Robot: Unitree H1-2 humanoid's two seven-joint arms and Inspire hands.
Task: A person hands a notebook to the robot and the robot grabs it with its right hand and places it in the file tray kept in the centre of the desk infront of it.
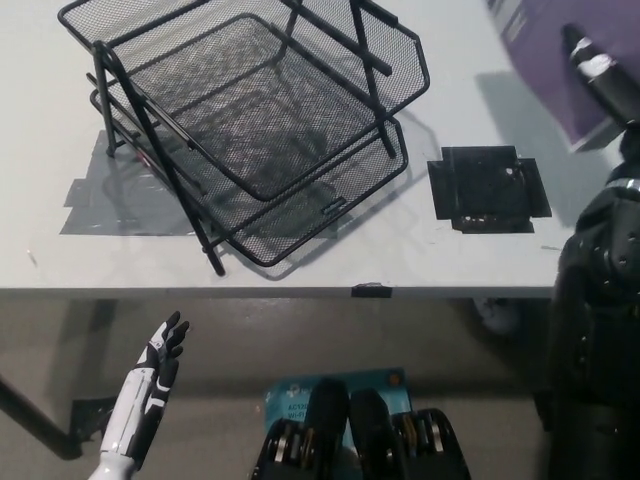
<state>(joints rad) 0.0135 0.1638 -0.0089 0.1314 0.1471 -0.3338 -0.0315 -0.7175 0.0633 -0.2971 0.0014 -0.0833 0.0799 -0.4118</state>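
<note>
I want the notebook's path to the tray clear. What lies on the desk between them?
In the head view, bare desk separates the purple notebook from the file tray.

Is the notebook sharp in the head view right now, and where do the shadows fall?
Head view: the purple notebook is motion-blurred, as is the right hand on it; its shadow falls soft on the desk beneath. The file tray is crisp, its mesh shadow lying under it.

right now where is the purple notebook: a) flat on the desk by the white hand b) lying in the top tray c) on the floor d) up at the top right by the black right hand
d, the purple notebook sits at the top right under the right hand, clear of the file tray.
</note>
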